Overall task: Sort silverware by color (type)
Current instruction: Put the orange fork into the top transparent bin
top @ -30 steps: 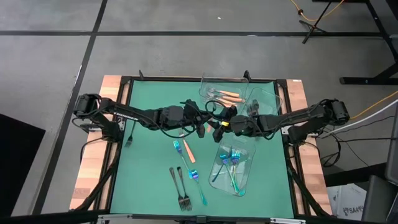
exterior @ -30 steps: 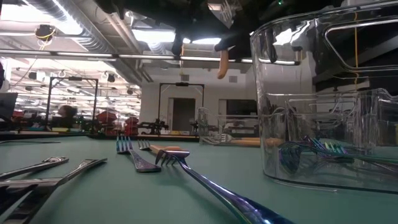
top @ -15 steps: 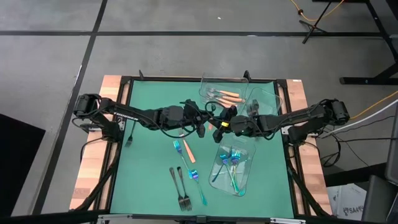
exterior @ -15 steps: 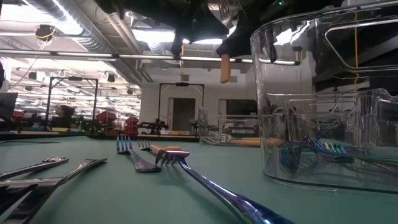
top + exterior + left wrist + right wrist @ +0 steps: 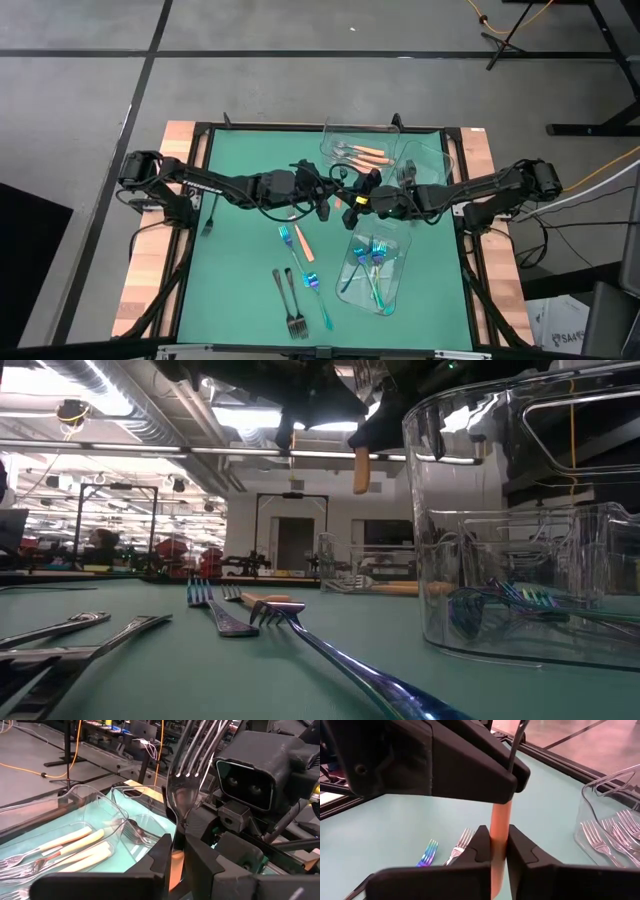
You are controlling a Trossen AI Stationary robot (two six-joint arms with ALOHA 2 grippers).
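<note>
Green matting covers our worktop point(image 5: 240, 270); we see writing on a white bag beside it. Above its middle, our left end effector point(image 5: 178, 854) and right end effector point(image 5: 495, 851) both clamp one orange-handled fork point(image 5: 189, 780), silver tines up, orange handle hanging below.

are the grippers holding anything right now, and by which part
Both hold one orange-handled fork in mid-air. The right gripper is shut on its orange handle; the left gripper also pinches the handle, nearer the silver head.
</note>
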